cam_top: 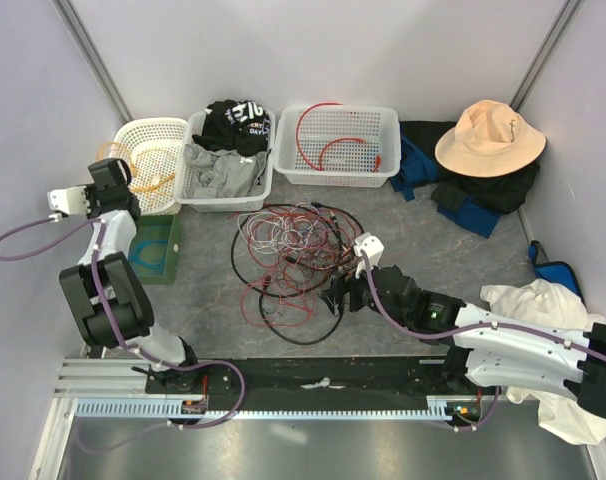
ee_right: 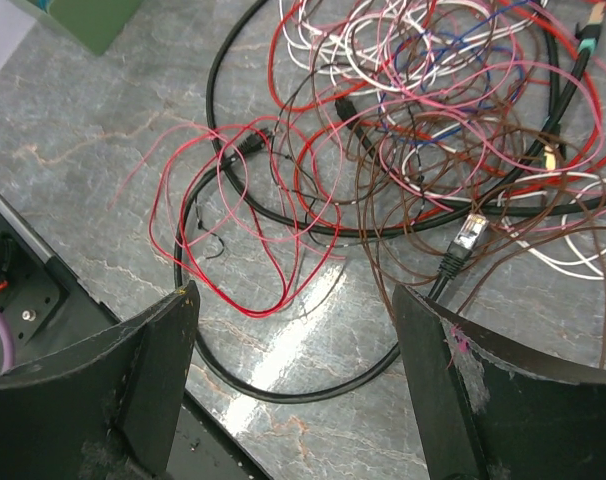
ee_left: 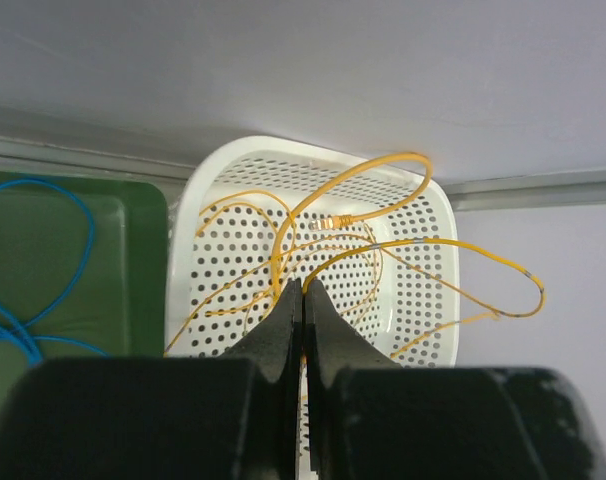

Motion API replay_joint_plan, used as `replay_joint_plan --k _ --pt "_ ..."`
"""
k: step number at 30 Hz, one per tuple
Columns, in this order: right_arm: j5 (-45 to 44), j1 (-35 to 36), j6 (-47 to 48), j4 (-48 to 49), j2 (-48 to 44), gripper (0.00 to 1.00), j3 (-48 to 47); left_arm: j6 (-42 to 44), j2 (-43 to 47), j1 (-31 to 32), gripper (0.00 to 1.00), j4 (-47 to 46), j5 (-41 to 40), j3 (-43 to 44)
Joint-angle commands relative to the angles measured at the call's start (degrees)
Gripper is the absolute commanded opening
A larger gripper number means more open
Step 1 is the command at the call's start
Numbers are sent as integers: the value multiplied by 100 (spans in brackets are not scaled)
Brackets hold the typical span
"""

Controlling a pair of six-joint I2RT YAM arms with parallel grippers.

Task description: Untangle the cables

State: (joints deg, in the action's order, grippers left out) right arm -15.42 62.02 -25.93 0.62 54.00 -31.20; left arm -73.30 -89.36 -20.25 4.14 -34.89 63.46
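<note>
Cables (cam_top: 298, 255) lie in one loose heap on the table, just on the near side of the clothes basket (cam_top: 226, 206). They are thin, light, springy wires, and will likely drag their neighbours along if you pull fast. Your right gripper (ee_right: 295, 292) hangs wide open over the heap's edge farthest from that basket, above a red loop (ee_right: 263, 314). Take a free loop or a plug end (ee_right: 470, 232), not the knot. Your left gripper (ee_left: 302, 288), left of that basket, is clamped on a yellow cable (ee_left: 368, 168).

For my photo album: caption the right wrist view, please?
Open right hand poised above tangled red, black, white cables.
</note>
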Motion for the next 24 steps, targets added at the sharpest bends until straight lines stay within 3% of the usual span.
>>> replay_joint_plan --k 1,9,12,15,16,17,24 --pt "92 12 9 386 259 85 -96 -89 -493 -76 2 -1783 992 -123" --pt "13 -6 150 535 752 86 -307 122 -1408 -76 2 -3549 1564 -326" --pt "39 -23 167 588 901 85 -360 315 -1619 -76 2 -3727 1608 -273" --pt "65 -32 150 588 981 85 -413 369 -1567 -84 55 -3325 1810 -150" --pt "83 -32 133 588 972 86 -413 386 -1515 -84 90 -2897 1872 -106" --pt "127 -32 115 597 972 86 -422 378 -1401 -84 99 -2658 1916 -10" --pt "277 -32 -192 632 447 85 -168 176 -295 -58 100 -2119 2241 -597"
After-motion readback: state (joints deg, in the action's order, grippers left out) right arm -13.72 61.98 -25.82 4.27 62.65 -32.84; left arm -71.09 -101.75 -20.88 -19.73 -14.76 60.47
